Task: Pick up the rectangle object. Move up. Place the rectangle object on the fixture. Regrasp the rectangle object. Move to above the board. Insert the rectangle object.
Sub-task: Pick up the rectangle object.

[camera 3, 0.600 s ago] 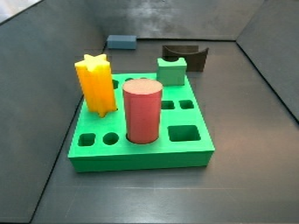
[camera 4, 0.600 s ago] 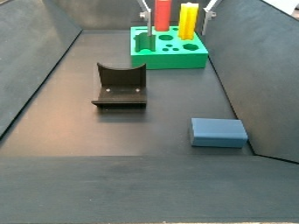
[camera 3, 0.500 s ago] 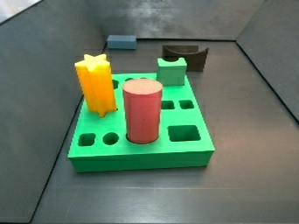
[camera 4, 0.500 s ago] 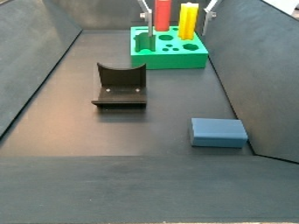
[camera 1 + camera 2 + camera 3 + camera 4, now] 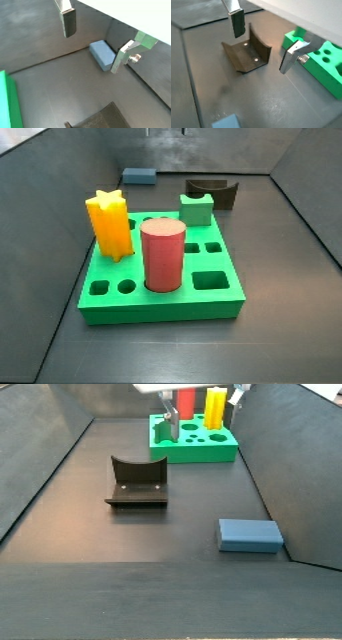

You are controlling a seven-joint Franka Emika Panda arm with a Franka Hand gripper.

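Gripper (image 5: 93, 42): raised above the surface (image 5: 80, 524), fingers spread wide, holding nothing. Rectangle object (image 5: 250, 535): flat on surface beside a side wall. Fixture (image 5: 136, 482): mid-surface. Board (image 5: 160, 268): opposite end.

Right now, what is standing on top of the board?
On the board stand a yellow star, a red cylinder and a small green block. Their lower ends are hidden. The hand is open, empty, above the floor.
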